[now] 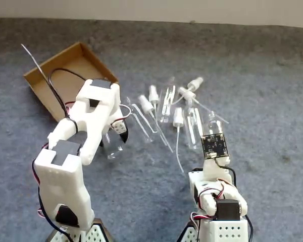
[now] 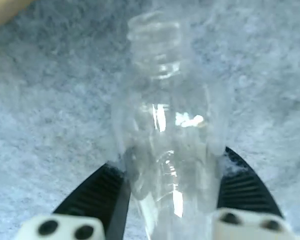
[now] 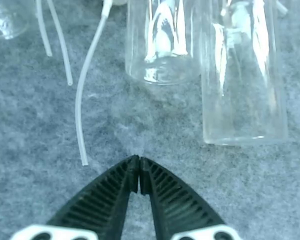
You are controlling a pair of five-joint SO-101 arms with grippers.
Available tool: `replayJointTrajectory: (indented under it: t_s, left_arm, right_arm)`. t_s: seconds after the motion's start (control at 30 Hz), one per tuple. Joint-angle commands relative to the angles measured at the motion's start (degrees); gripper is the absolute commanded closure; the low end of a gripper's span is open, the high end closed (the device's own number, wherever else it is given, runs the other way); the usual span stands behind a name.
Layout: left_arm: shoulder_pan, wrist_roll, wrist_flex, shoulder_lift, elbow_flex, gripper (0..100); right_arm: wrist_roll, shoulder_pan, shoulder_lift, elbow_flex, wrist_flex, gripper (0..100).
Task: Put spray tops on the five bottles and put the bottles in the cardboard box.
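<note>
Clear bottle [image 2: 165, 125], gripped by left gripper [image 2: 170, 182].
Bottle is clamped between both jaws, neck pointing away, near the cardboard box [image 1: 76, 63]; right gripper [image 3: 139, 172] is clenched on nothing, just short of two lying bottles [image 3: 162, 45].

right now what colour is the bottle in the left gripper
Clear and colourless; the bottle in the left gripper shows best in the left wrist view.

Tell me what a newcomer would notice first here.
The left arm's fingers clamp a clear bottle with no top, beside the cardboard box at the table's left. Mid-table lies a jumble of spray tops with long tubes and more bottles; the right arm's fingers rest shut just short of them.
</note>
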Motion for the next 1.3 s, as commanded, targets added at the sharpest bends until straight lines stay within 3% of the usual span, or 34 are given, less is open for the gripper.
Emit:
replayJointTrajectory:
  t_s: [0.0, 0.13, 0.37, 0.5, 0.8, 1.1, 1.27]
  left_arm:
    - [0.1, -5.8, 0.9, -0.7, -1.5, 89]
    - [0.5, -11.4, 4.7, -0.8, -3.2, 90]
    - [0.5, -17.0, 19.8, -0.9, -17.1, 90]
    - [1.4, -17.0, 20.0, -5.4, -18.8, 90]
    - [11.1, -17.1, 19.9, -28.7, -9.6, 90]
    - [11.5, -17.5, 19.8, -41.6, -1.8, 89]
    - [11.3, -28.1, 19.8, -46.8, 2.2, 89]
  right_arm:
    - [0.4, -0.3, -0.2, 9.1, 0.4, 99.4]
    - [0.4, -0.3, -0.2, 9.1, 0.4, 99.4]
    - [0.4, -0.3, -0.2, 9.1, 0.4, 99.4]
    - [0.4, -0.3, -0.2, 9.1, 0.4, 99.4]
    - [0.4, -0.3, -0.2, 9.1, 0.4, 99.4]
    - [0.4, -0.3, -0.2, 9.1, 0.4, 99.4]
    - [0.4, -0.3, -0.2, 9.1, 0.4, 99.4]
